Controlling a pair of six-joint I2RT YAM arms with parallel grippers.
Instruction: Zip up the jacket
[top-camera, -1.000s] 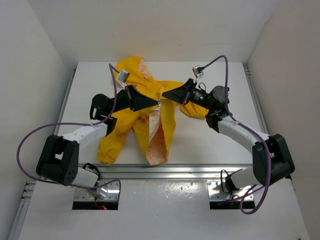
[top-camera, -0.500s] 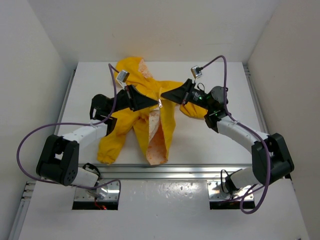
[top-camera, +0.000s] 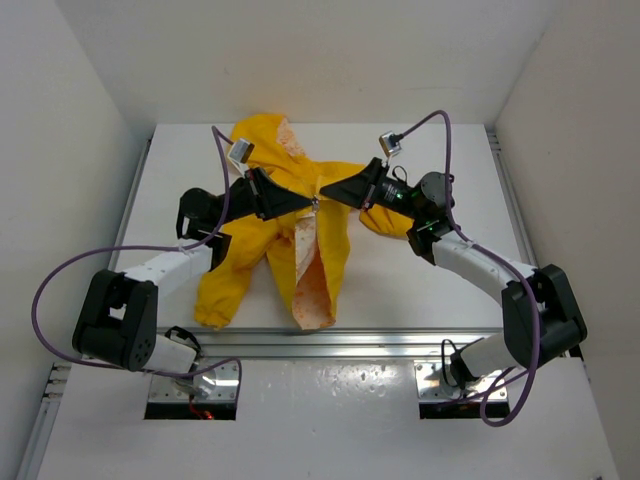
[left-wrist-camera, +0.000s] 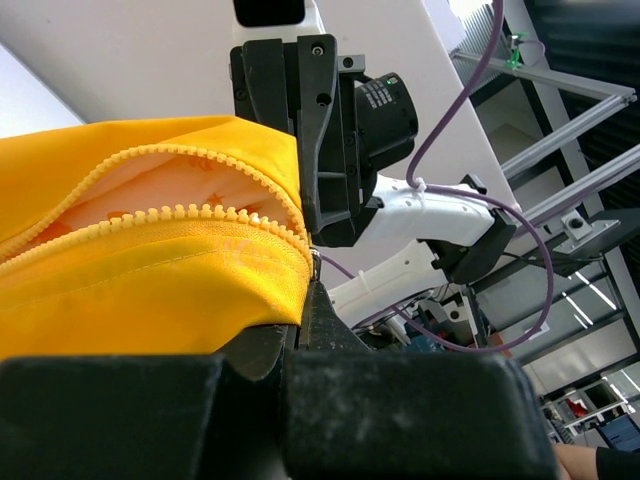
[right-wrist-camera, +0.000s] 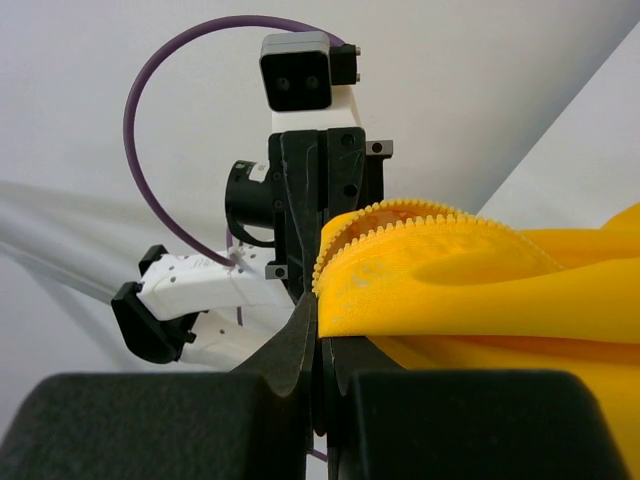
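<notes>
The yellow jacket (top-camera: 345, 235) lies on the white table (top-camera: 440, 290), hood at the back. Its front is open lower down and shows the cream, orange-printed lining (top-camera: 318, 272). My left gripper (top-camera: 307, 204) and right gripper (top-camera: 328, 190) meet tip to tip over the jacket's upper front. In the left wrist view the left gripper (left-wrist-camera: 300, 300) is shut on the metal zipper pull (left-wrist-camera: 190, 212). In the right wrist view the right gripper (right-wrist-camera: 318, 320) is shut on the zipper edge (right-wrist-camera: 470, 280). The zipper slider is visible between the gripper tips.
The table sits in a white-walled booth, with walls close on the left, right and back. A metal rail (top-camera: 330, 343) runs along the near edge. A purple cable (top-camera: 60, 280) loops from the left arm, and a second one arches over the right arm.
Both grippers have barely moved, and neither has the held jacket front. Their grips have not changed.
</notes>
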